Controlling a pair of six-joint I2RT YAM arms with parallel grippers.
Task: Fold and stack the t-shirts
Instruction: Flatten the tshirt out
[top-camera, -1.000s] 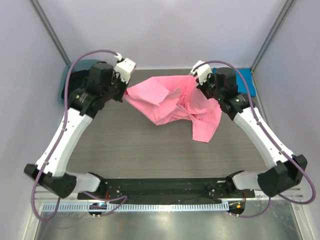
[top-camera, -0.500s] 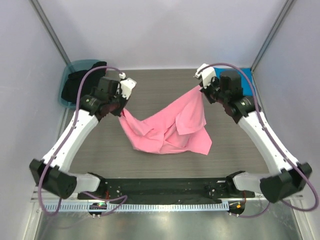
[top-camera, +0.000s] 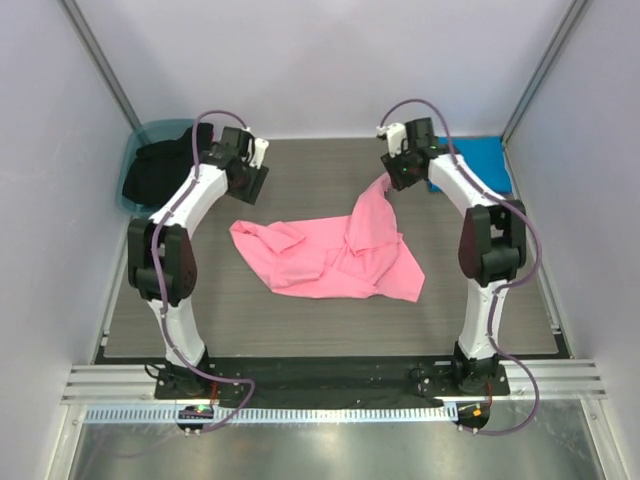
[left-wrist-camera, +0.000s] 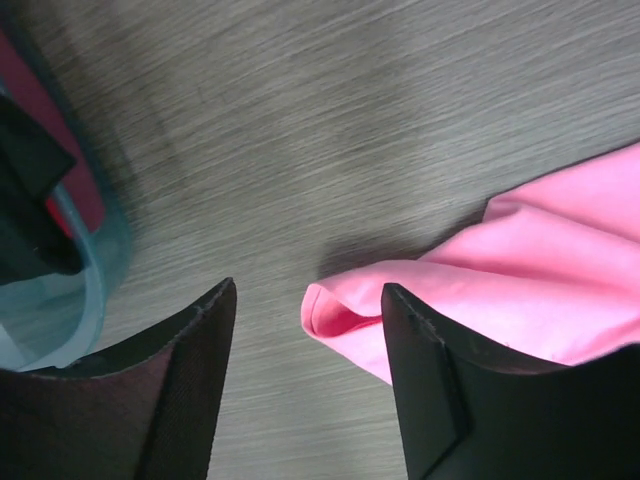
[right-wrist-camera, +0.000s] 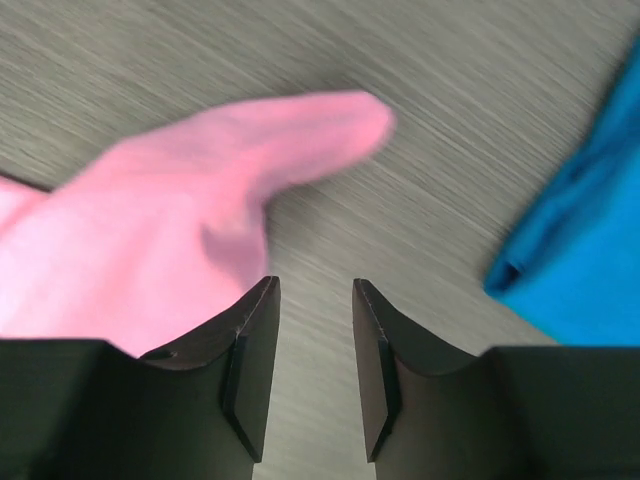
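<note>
The pink t-shirt (top-camera: 320, 262) is a crumpled heap in the middle of the worktop (top-camera: 300, 320). It's not flat at all, with folds and creases everywhere and a corner sticking out at the near right. Its far-right end runs up in a narrow tongue toward the right hand (top-camera: 388, 180). The blue t-shirt (top-camera: 487, 165) lies neatly folded at the far right corner, well apart from the pink one.

Both arms reach out to the far side of the worktop, 1 on each side of the pink heap. The left hand (top-camera: 250, 184) hangs near the teal tub (top-camera: 150, 135), which has some dark cloth (top-camera: 150, 170) in it. In its wrist view the 2 fingers are wide apart, and a rounded fold of pink lies on the wood between them, not pinched.

In the right wrist view the right hand's fingers have a narrow gap with only bare wood showing through. A blurry bit of pink sits just beyond the left finger, so it's gripping nothing.
</note>
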